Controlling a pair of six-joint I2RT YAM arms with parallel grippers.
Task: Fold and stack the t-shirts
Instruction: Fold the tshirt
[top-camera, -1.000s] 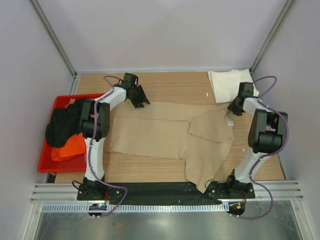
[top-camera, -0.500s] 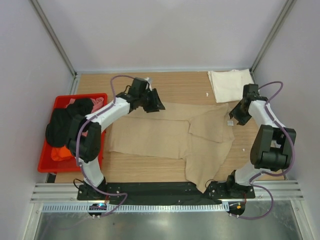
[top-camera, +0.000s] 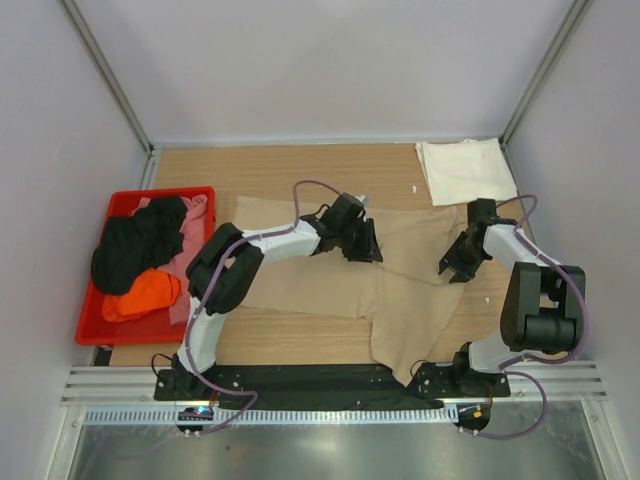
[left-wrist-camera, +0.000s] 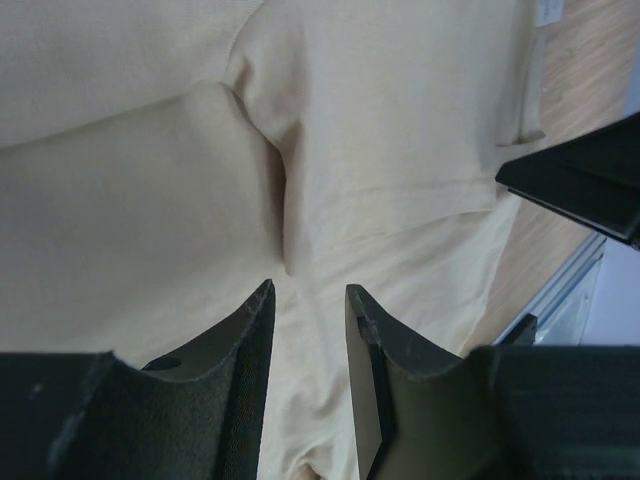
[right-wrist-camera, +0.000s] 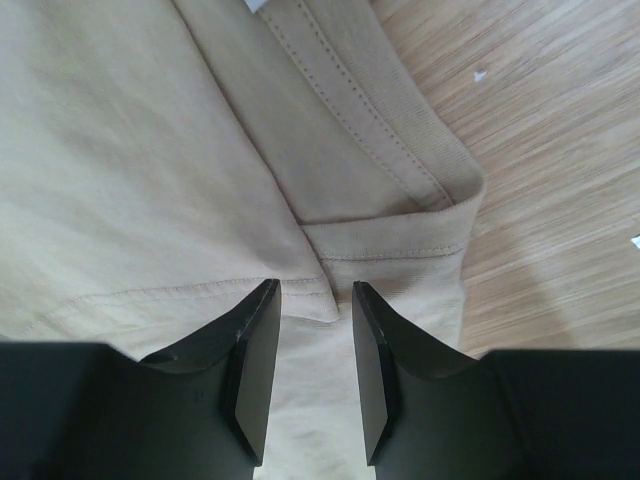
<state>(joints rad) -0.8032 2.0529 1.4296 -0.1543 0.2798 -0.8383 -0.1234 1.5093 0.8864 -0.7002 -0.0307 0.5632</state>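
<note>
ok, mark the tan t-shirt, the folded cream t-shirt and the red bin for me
tan t-shirt (top-camera: 300, 275): top external view, flat body panel.
folded cream t-shirt (top-camera: 465, 170): top external view, middle of its top face.
red bin (top-camera: 125, 196): top external view, far rim.

No text, brand, number or sign is legible in my views; the small white tag (left-wrist-camera: 546, 10) on the tan t-shirt (left-wrist-camera: 380, 150) is too blurred to read.

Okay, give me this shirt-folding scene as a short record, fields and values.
Tan t-shirt: spread on the table, right part folded over
Cream-white t-shirt: folded, far right corner
Red bin: left side, holds a black shirt, an orange shirt, a pink shirt
Left gripper: open, over the tan shirt's middle
Right gripper: open, over its right edge
</note>
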